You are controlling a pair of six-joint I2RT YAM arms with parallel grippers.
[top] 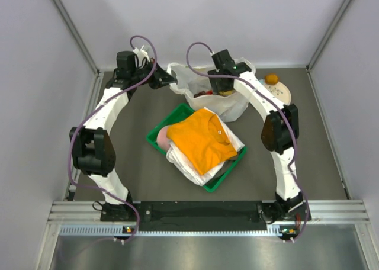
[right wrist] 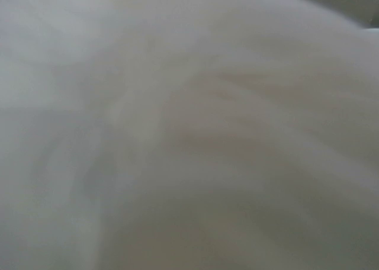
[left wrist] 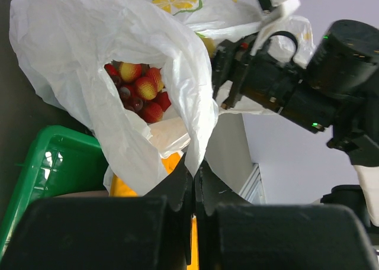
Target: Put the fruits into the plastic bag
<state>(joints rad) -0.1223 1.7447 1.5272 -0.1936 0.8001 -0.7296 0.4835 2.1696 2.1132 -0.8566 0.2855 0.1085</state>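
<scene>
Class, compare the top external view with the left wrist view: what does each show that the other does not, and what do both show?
Only the top view: an orange on a plate at the far right, and the orange shirt lying whole in the tray. Only the left wrist view: the citrus print on the bag. Both: the bag, red fruits inside it, the tray, the left gripper shut on the edge of the bag, and the right arm over the bag.
</scene>
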